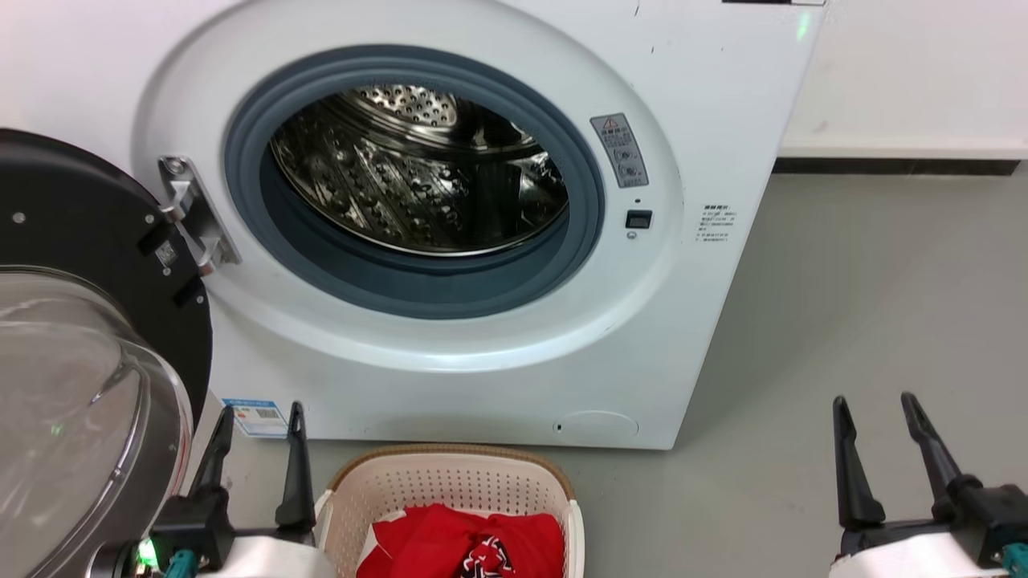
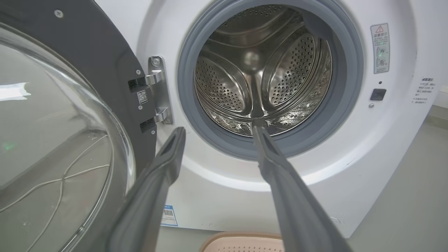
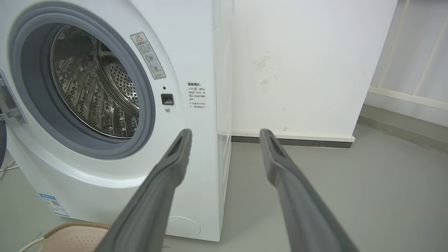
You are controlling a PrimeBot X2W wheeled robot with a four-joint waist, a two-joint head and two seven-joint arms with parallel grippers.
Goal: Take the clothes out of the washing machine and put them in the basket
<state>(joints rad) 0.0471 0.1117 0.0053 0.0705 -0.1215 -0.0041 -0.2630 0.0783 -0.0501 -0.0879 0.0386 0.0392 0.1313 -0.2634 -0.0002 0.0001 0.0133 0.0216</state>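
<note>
Drum (image 1: 418,172) of the washing machine (image 1: 707,104) shows no garment; the clothes (image 1: 458,538) lie in the basket (image 1: 450,482) before it. My left gripper (image 1: 262,409) and right gripper (image 1: 874,399) stand spread, empty. Task judged essentially complete.

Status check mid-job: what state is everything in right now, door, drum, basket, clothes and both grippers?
Washing machine door: open, swung wide.
Drum: no clothes visible inside.
Basket: on the floor, holding clothes.
Clothes: red, heaped in the basket.
Left gripper: open, empty.
Right gripper: open, empty.
</note>
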